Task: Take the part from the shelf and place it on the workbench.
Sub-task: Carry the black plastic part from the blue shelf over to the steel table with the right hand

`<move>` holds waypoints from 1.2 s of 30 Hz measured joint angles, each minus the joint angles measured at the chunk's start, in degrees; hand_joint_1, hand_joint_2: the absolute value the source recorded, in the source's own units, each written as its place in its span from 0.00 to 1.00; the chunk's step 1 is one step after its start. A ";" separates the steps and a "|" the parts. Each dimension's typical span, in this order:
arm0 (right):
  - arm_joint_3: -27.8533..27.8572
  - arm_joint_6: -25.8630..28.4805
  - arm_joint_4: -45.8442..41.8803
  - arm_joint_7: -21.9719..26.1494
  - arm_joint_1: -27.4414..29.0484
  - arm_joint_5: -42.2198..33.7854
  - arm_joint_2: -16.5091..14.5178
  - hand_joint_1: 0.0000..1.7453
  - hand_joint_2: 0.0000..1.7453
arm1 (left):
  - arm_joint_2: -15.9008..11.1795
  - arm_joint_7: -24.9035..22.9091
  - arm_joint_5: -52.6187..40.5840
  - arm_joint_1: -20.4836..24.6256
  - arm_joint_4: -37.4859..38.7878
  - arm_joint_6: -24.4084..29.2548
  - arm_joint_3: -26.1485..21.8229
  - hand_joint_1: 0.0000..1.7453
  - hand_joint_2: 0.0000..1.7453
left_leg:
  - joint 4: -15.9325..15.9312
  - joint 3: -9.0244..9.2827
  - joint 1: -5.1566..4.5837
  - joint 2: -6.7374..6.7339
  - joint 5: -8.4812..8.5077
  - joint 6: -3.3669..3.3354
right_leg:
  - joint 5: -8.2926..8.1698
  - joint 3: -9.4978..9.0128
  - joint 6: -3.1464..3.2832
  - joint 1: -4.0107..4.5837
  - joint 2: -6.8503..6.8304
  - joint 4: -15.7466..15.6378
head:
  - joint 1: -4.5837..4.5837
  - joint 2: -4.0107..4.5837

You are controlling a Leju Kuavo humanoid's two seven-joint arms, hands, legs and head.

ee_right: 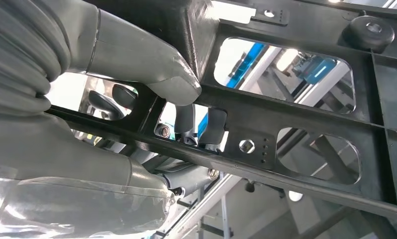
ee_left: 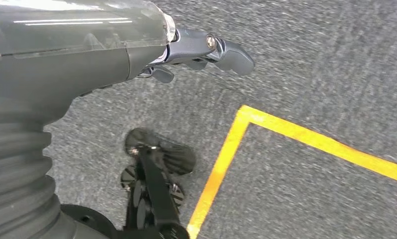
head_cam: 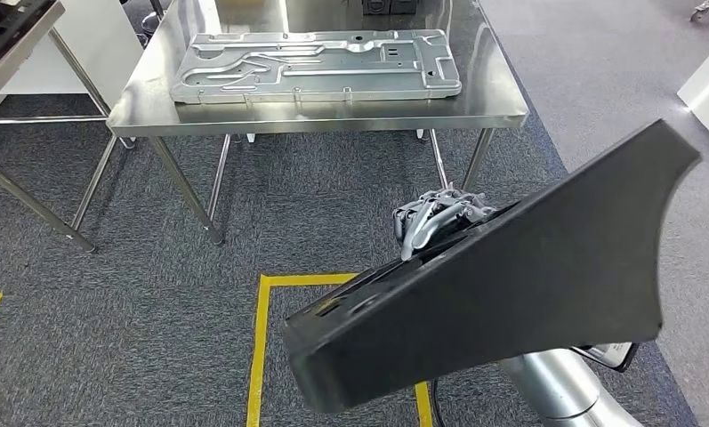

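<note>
Item: large black moulded plastic part (head_cam: 511, 285) with a broad flat face and one flared, curved corner — held low in the head view, over the grey carpet (head_cam: 155, 267), tilted and short of the table. In the right wrist view its underside (ee_right: 296, 114) is a ribbed frame with rounded cut-out windows and small holes.

Right hand (head_cam: 439, 218): grips the part at its upper edge; the thick grey thumb (ee_right: 156, 69) presses one face of a frame bar and the darker fingers (ee_right: 186, 124) hook through a window from the other side. Silver forearm (head_cam: 555, 382) enters from below.

Left hand (ee_left: 206, 50): hangs over the carpet, holding nothing; the view of it is blurred and partial, so I cannot tell how far its fingers are spread or curled.

Workbench: stainless-steel table (head_cam: 333, 111) with tubular legs, ahead of the robot. On it lies a flat silver stamped metal panel (head_cam: 315, 67) — ribbed and pierced.

Floor: yellow tape outline (head_cam: 261, 338) on the carpet, partly hidden beneath the part.
</note>
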State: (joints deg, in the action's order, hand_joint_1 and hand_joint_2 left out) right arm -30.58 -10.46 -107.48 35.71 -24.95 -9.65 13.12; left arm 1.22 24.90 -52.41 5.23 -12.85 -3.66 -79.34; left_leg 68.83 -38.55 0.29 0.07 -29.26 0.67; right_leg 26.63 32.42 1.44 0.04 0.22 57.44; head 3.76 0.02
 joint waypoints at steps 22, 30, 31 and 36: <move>3.90 -1.93 -2.46 0.00 2.92 1.56 -1.36 1.00 1.00 | -0.26 0.07 -0.64 0.31 0.00 -0.46 0.99 0.00 1.00 | -10.02 13.26 -0.24 0.21 -1.77 -0.61 | -3.12 4.69 -1.03 -0.31 -0.05 0.71 | 0.04 0.00; 4.35 -2.44 -2.42 0.00 2.98 1.24 -1.38 1.00 1.00 | -0.26 0.09 -0.84 -0.20 0.00 -0.48 1.00 0.00 1.00 | 3.30 -3.38 -0.01 0.16 -9.82 -0.19 | 4.59 -5.45 0.16 -0.06 0.40 0.16 | 0.04 0.00; 4.39 -2.44 -2.41 0.00 2.97 1.23 -1.38 1.00 1.00 | -0.26 0.09 -0.84 -0.26 0.00 -0.48 1.00 0.00 1.00 | 0.09 -3.71 -0.09 0.15 -7.19 -0.52 | 5.77 -6.87 0.09 -0.06 0.45 0.11 | 0.04 0.00; 4.65 -2.45 -2.20 0.00 2.92 1.16 -1.41 1.00 1.00 | -0.42 0.05 -0.84 -0.57 0.00 -0.46 1.00 0.00 1.00 | -8.87 -1.03 -0.98 0.48 8.45 -1.47 | 8.18 -11.72 -1.32 0.06 0.95 0.12 | 0.04 0.00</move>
State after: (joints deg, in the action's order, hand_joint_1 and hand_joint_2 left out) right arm -25.94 -12.91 -109.68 35.71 -22.03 -8.49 11.72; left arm 0.80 24.94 -53.25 4.66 -12.85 -4.11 -78.34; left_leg 59.95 -39.58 -0.69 0.54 -20.81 -0.80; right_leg 34.81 20.70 0.12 0.10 1.17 57.56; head 3.80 0.02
